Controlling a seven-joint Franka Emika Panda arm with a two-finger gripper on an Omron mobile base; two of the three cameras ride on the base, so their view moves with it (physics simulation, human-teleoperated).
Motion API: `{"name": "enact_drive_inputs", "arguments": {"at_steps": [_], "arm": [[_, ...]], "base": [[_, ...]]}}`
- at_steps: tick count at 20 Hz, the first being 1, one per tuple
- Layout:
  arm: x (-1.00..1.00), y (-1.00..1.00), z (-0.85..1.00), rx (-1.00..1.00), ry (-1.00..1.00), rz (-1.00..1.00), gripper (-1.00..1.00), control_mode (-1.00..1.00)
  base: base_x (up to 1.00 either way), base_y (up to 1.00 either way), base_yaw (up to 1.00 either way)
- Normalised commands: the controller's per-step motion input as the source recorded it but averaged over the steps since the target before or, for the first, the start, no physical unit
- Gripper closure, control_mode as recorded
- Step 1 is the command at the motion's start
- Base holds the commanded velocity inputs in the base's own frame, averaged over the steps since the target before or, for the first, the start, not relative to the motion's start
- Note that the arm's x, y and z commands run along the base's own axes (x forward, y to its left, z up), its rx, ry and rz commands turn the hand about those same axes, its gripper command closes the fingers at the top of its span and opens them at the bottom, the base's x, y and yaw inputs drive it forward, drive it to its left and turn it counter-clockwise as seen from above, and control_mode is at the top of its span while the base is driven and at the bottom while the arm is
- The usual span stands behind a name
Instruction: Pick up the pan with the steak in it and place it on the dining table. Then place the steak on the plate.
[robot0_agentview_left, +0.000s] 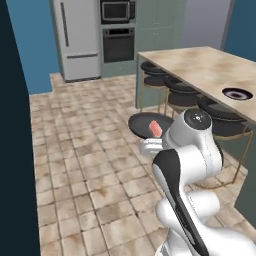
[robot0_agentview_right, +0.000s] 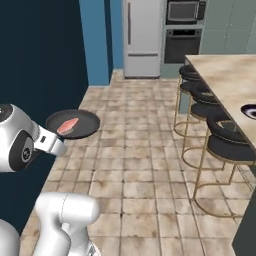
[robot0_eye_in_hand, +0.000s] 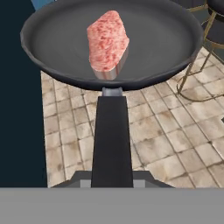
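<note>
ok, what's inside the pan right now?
Just the steak, lying flat on the pan, slightly on the handle side of centre. The pan floor under it is covered. The hand grips the handle over tiled floor.

Open tiled floor (robot0_agentview_left: 85, 150) lies below and ahead of the carried pan (robot0_agentview_right: 73, 124); nothing stands on it up to the fridge (robot0_agentview_left: 77, 37). A dark wall (robot0_agentview_right: 40, 65) runs close along the pan's left side. On the right, black stools (robot0_agentview_right: 227, 145) line the dining table (robot0_agentview_left: 210, 70) edge. Tabletop bare around the plate (robot0_agentview_left: 237, 93), as far as visible.
</note>
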Motion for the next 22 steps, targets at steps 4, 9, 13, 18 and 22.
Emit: {"name": "enact_drive_inputs", "arguments": {"at_steps": [4, 9, 13, 18, 22], "arm": [[0.0, 0.0, 0.0, 0.0, 0.0, 0.0, 1.0, 1.0], [0.0, 0.0, 0.0, 0.0, 0.0, 0.0, 1.0, 1.0], [0.0, 0.0, 0.0, 0.0, 0.0, 0.0, 1.0, 1.0], [0.0, 0.0, 0.0, 0.0, 0.0, 0.0, 1.0, 1.0], [0.0, 0.0, 0.0, 0.0, 0.0, 0.0, 1.0, 1.0]], "base": [[1.0, 0.39, -0.09], [1.0, 0.39, -0.09], [1.0, 0.39, -0.09], [1.0, 0.4, -0.09], [1.0, 0.4, -0.09]]}}
